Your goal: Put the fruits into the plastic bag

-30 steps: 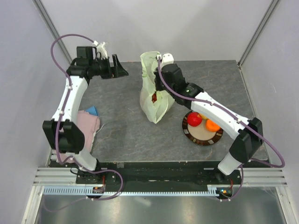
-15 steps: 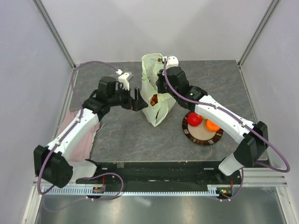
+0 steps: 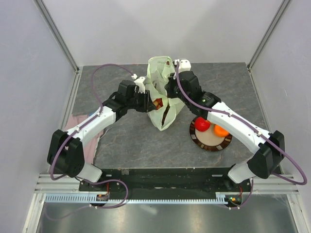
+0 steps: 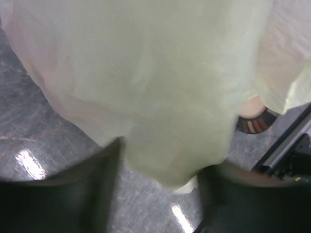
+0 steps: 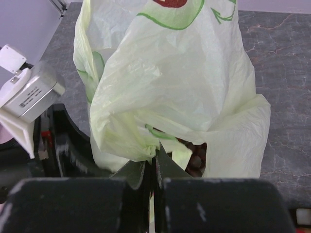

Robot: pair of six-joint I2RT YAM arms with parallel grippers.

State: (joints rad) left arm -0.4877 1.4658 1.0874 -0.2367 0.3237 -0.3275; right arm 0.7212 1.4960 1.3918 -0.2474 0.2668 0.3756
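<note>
Both are at the plastic bag (image 3: 156, 72): right jaws clamped on its film, left jaws about half open astride it.

No word or number can be read anywhere. The plastic bag (image 5: 184, 82) carries only printed green curved lines with an arrow tip and a red patch at its top. A white sticker (image 5: 24, 102) on the grey box (image 5: 46, 82) beside it bears tiny print, too small to read
</note>
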